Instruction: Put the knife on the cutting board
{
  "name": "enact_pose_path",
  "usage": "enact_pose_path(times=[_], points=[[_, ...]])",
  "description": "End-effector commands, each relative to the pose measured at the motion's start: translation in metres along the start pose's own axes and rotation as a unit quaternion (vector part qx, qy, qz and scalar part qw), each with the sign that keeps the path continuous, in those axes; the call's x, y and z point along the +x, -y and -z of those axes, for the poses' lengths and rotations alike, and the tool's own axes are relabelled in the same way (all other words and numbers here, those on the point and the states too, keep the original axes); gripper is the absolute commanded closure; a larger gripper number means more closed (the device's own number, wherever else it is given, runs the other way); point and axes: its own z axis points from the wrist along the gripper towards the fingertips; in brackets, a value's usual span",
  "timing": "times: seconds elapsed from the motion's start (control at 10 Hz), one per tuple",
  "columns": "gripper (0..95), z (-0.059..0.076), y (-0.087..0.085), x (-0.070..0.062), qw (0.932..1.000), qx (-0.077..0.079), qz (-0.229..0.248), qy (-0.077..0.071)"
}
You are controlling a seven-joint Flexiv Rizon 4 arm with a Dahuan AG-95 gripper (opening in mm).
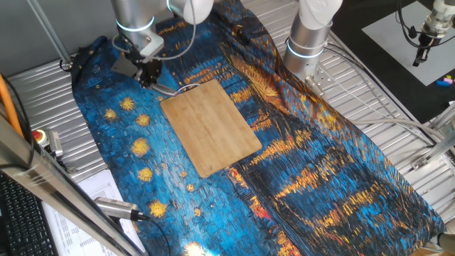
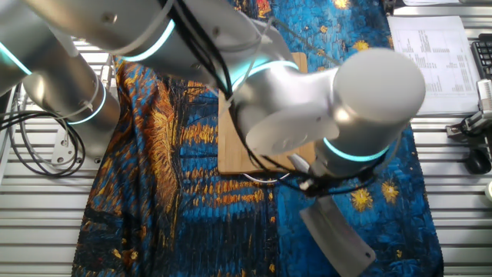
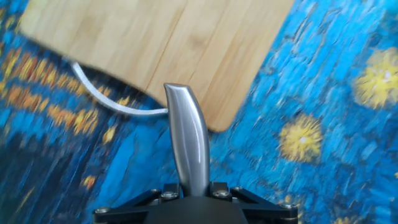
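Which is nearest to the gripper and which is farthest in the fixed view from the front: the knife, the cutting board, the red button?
1. The knife: at the gripper itself, its handle between the fingers, at the cloth's far left.
2. The cutting board: just right of the gripper, toward the middle.
3. The red button: farthest, off the cloth at the left edge.

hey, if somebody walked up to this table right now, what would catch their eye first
Probably the starry-night tablecloth, swirling blue and gold across the whole table. Next, the pale cutting board lying bare at its middle. Then the claw just off the board's wire-loop end, shut on the knife by its silvery handle.
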Motion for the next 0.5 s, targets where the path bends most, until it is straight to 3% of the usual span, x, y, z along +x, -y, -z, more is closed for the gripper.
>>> enact_pose_path(times=[0.1, 0.5], points=[[95.0, 0.0015, 0.0067, -0.0138, 0.9999, -0.002, -0.010, 0.004], [95.0, 0.0010, 0.0080, -0.0173, 0.9999, 0.012, -0.011, -0.004]])
